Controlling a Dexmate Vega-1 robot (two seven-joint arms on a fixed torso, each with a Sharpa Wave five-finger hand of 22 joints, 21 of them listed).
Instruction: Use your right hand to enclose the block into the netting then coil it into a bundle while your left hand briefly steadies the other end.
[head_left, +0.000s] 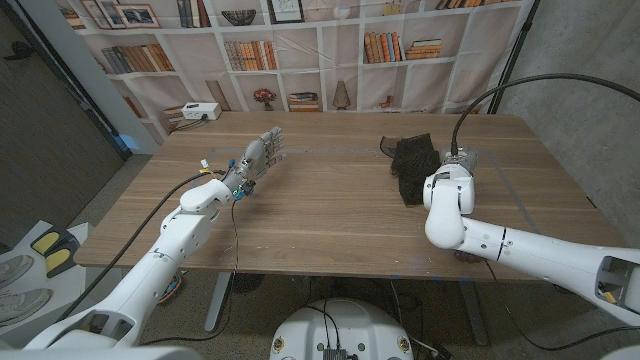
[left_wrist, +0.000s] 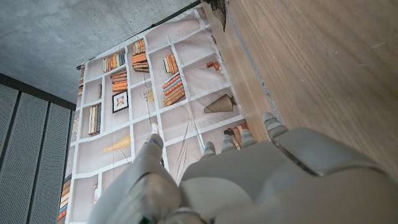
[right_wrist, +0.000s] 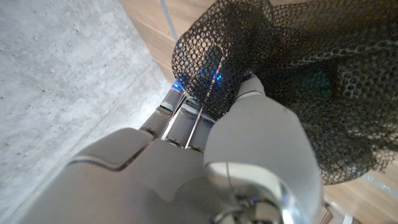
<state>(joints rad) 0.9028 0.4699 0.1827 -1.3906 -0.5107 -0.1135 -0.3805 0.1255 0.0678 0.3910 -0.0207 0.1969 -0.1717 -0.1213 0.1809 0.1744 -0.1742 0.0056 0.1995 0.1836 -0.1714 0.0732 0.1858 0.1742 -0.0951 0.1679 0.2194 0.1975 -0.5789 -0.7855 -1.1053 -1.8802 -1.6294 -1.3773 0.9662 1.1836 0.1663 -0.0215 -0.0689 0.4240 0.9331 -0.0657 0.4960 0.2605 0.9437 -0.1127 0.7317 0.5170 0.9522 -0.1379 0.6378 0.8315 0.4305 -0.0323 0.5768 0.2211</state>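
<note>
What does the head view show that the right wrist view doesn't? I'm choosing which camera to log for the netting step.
Only the head view shows the whole wooden table, the left hand raised well away from the netting with fingers extended, a white box on the far left corner, and the bookshelf backdrop.

Only the right wrist view shows the netting's mesh up close, a dark shape with blue glints inside it, and the right hand with its fingers pushed into it.

Both show the black netting on the table.

Black netting (head_left: 413, 164) bunched just right of table's centre.
</note>
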